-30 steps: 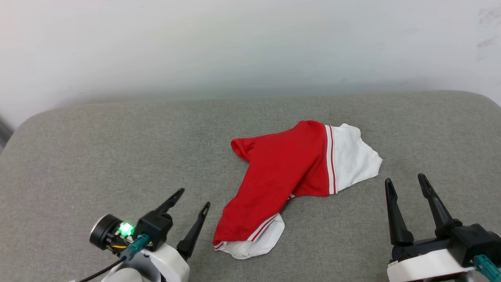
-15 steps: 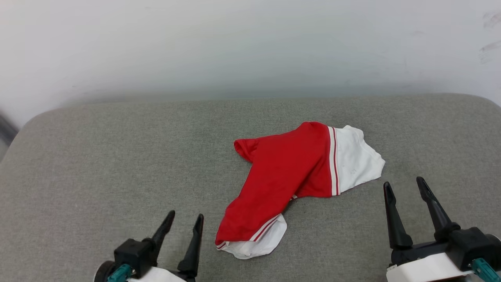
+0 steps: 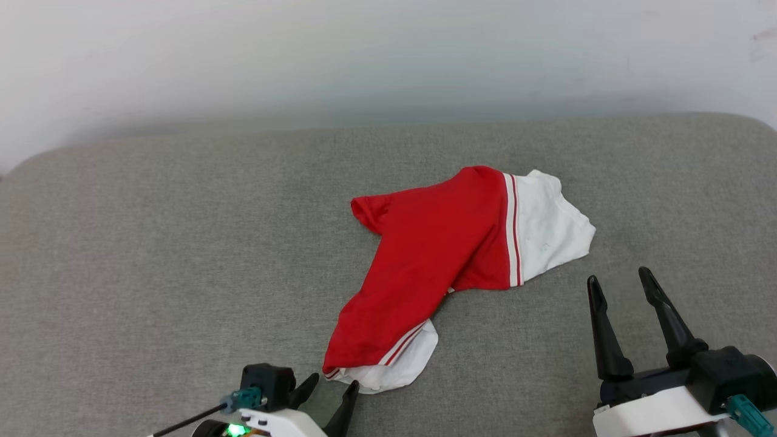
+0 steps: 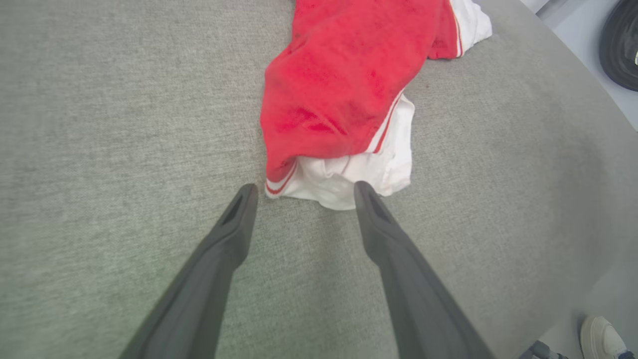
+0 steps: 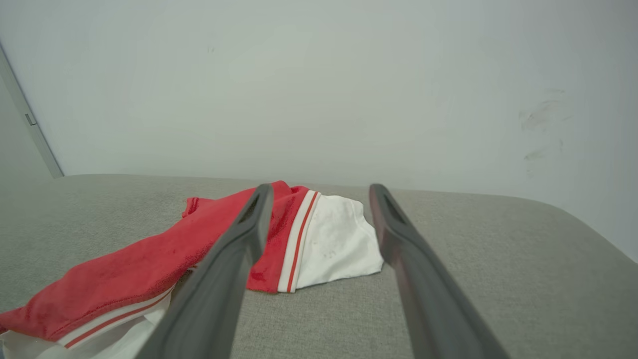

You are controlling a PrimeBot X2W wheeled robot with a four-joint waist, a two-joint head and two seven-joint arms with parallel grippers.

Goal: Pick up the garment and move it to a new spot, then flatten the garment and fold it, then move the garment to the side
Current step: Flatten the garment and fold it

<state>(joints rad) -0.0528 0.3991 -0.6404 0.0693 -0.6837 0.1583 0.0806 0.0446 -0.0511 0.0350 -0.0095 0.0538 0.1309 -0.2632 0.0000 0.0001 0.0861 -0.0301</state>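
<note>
Head view: the garment (image 3: 437, 261) lies crumpled on the grey fabric-covered counter (image 3: 152, 243), a little right of its middle, with a pale wall (image 3: 364, 54) behind the far edge. Its red body runs on a slant from near left to far right. At the far right end a white sleeve (image 3: 549, 227) spreads flat past a band of red and white stripes. At the near end a second white sleeve (image 3: 400, 370) pokes out from under the red cloth, edged with the same striped trim.

The left claw (image 3: 332, 383) sits at the near edge of the picture, just beside that near sleeve, its two dark fingers apart and holding nothing. The right claw (image 3: 618, 276) stands at the near right, apart from the garment, fingers spread wide and pointing toward the far side, with bare counter between them.

From the left wrist, the left claw (image 4: 305, 187) points at the near end of the garment (image 4: 344, 85). Its fingertips (image 4: 247, 192) stand either side of the white sleeve's (image 4: 349, 177) near edge; whether they touch the cloth I cannot tell. Past the counter's rounded right edge a pale shoe (image 4: 600, 336) shows on the floor.

From the right wrist, the right claw (image 5: 320, 188) hangs low over the counter, jaws apart, looking along it at the garment (image 5: 149, 274), whose far white sleeve (image 5: 339, 239) lies between the two fingers in this picture.
</note>
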